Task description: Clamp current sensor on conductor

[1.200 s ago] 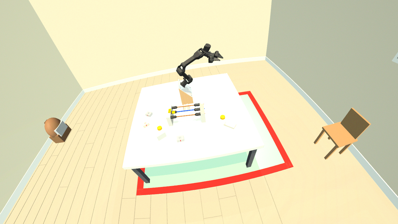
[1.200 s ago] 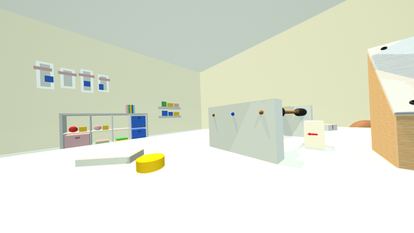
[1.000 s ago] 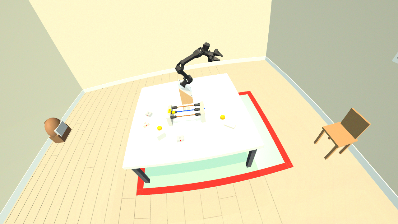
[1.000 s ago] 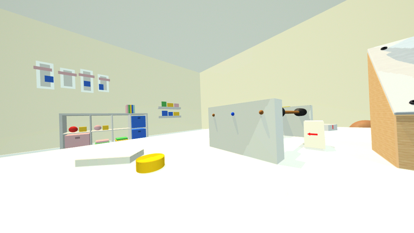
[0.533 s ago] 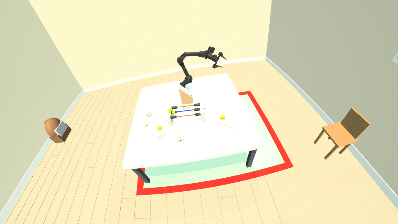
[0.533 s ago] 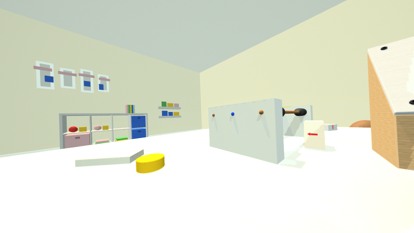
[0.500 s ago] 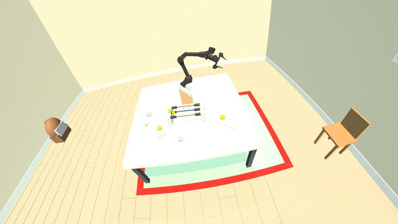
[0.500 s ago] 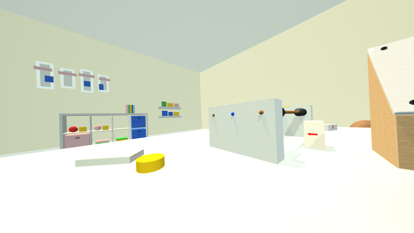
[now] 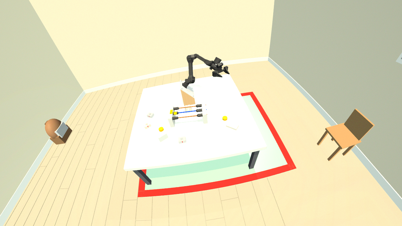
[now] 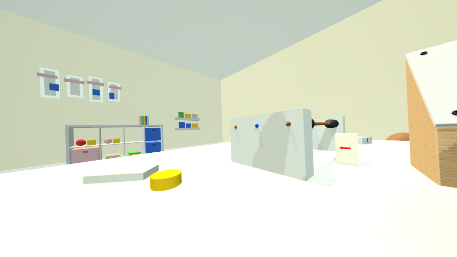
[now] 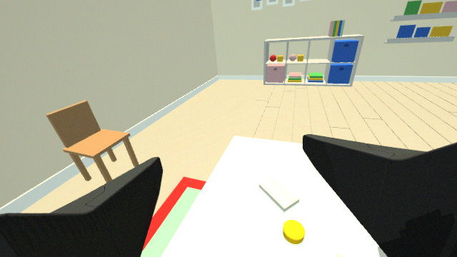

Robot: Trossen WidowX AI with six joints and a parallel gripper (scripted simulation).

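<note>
The white sensor point(image 10: 347, 148) stands upright near the robot's base in the exterior view, its red arrow pointing left there; in the top view it is a small pale shape point(image 9: 188, 109) partly behind the rods. Whether its jaws gape cannot be made out. A blue conductor point(image 9: 187, 111) point(image 10: 256, 125) runs between two copper-coloured ones on the rack point(image 9: 171, 121) point(image 10: 271, 146). Yellow tags point(image 9: 171, 111) sit at the blue one's left end; their lettering is unreadable. My gripper point(image 9: 225, 74) point(image 11: 233, 152) is open and empty, high above the table's back right, away from sensor and rack.
A yellow disc point(image 9: 225, 118) point(image 10: 165, 180) point(image 11: 293, 231) and a flat white block point(image 9: 232, 126) point(image 10: 113, 178) point(image 11: 279, 193) lie right of the rack. Another disc point(image 9: 160, 129), a white block point(image 9: 163, 137) and small red-marked white boxes point(image 9: 150, 115) point(image 9: 182, 139) lie left and in front.
</note>
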